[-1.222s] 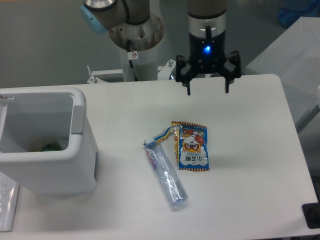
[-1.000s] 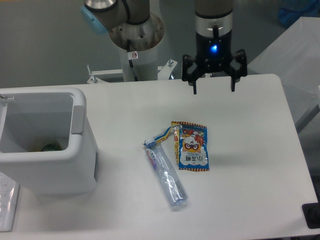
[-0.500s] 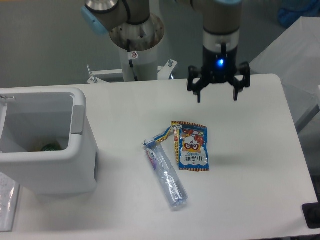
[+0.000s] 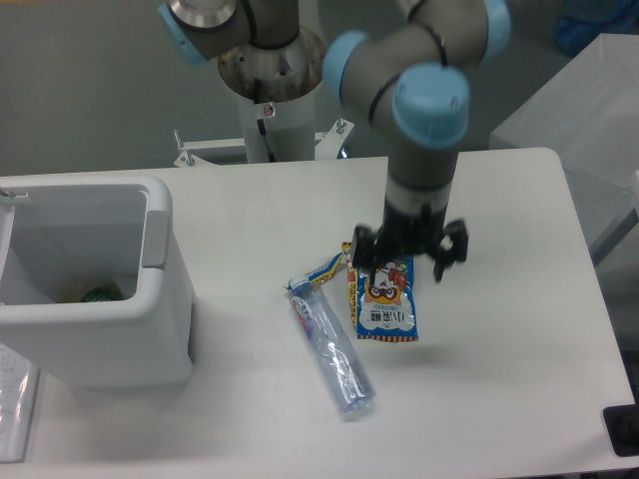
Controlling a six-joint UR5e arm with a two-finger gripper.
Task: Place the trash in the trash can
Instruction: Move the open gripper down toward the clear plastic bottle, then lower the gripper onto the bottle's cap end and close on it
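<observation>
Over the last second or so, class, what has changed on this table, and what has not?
The gripper has swung from the table's far edge toward the camera and down, jaws open, to the top of the blue snack wrapper. Nothing is grasped yet. The wrapper, the crushed bottle and the white trash can have not moved.

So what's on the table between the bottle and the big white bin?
Nothing. In the camera view, only bare white table lies between the bottle and the bin. The wrappers lie on the bottle's other side, under the gripper.
</observation>
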